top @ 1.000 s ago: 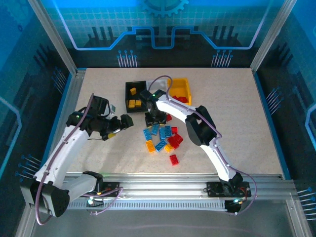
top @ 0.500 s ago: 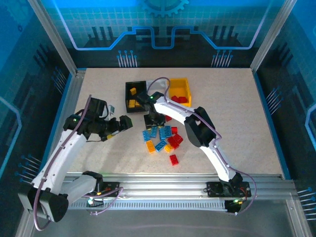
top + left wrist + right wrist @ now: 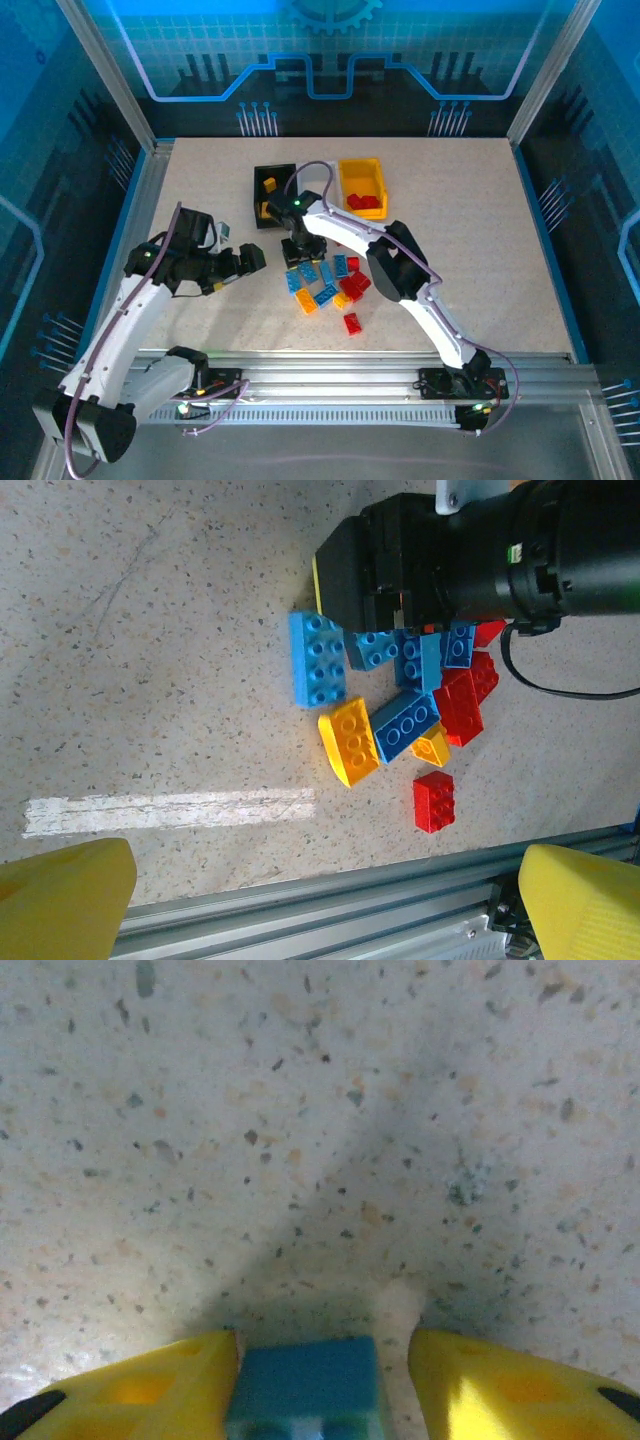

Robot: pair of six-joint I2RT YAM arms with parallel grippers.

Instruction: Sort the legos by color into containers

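A heap of red, blue and orange-yellow legos (image 3: pixel 328 285) lies mid-table. My right gripper (image 3: pixel 295 252) hangs low at the heap's far-left edge. Its yellow fingers (image 3: pixel 130 1390) straddle a blue lego (image 3: pixel 305 1385): the left one is against it and a slit of table shows before the right one, so the gripper (image 3: pixel 320 1385) is open. My left gripper (image 3: pixel 255 258) stands wide open left of the heap, with nothing between its fingertips (image 3: pixel 60 900). The black container (image 3: pixel 272 185) holds yellow bricks. The orange-yellow container (image 3: pixel 362 180) holds red ones. My right arm hides a small part of the white one.
From the left wrist, a blue brick (image 3: pixel 317 660), a yellow brick (image 3: pixel 349 740) and a lone red brick (image 3: pixel 434 801) lie close to the aluminium front rail (image 3: pixel 300 910). The right arm's black wrist (image 3: pixel 400 570) sits over the heap's far side.
My right gripper has slid slightly left and nearer, at the heap's far-left edge. My left arm has drifted slightly nearer and stayed open.
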